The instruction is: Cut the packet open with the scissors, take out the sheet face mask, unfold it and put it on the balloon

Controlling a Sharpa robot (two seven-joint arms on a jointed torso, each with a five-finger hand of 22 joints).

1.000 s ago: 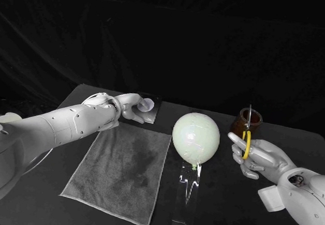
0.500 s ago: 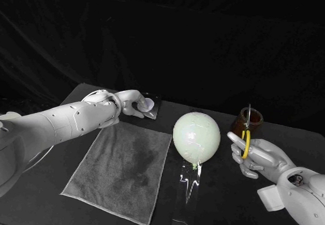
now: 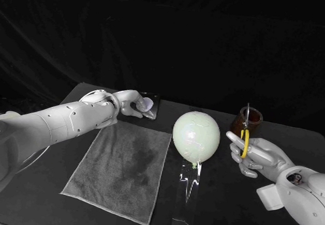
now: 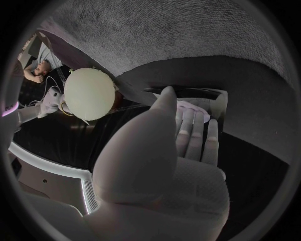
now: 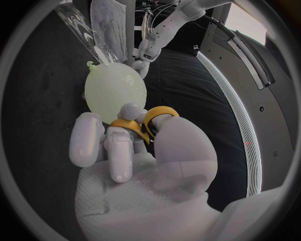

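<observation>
Counting from my left: one dark flat packet with a pale picture on it (image 3: 151, 106), one grey cloth towel (image 3: 121, 166), one pale green oval balloon (image 3: 196, 136), one clear plastic strip (image 3: 186, 193), one pair of yellow-handled scissors (image 3: 245, 133) and one brown jar (image 3: 251, 119), all on or over the black table (image 3: 223, 210), with my two hands among them.

Against the frame of a second ago almost nothing differs. My left hand (image 3: 135, 104) is still at the packet, at the table's far left corner just beyond the towel's far edge. My right hand (image 3: 258, 156) still holds the scissors upright beside the balloon. Towel, balloon and jar lie as they did.

In the left wrist view my fingers (image 4: 191, 133) lie straight and close together, with their tips on the packet's pale picture. Whether they clamp the packet or only rest on it I cannot tell.

The balloon stands between my hands, just right of the towel, with its knot pointing down toward the clear strip.

My right hand grasps the scissors. Its fingers (image 5: 119, 150) curl round the yellow loops, and the blades point up in front of the jar. The scissors are well apart from the packet, with the balloon between them.
</observation>
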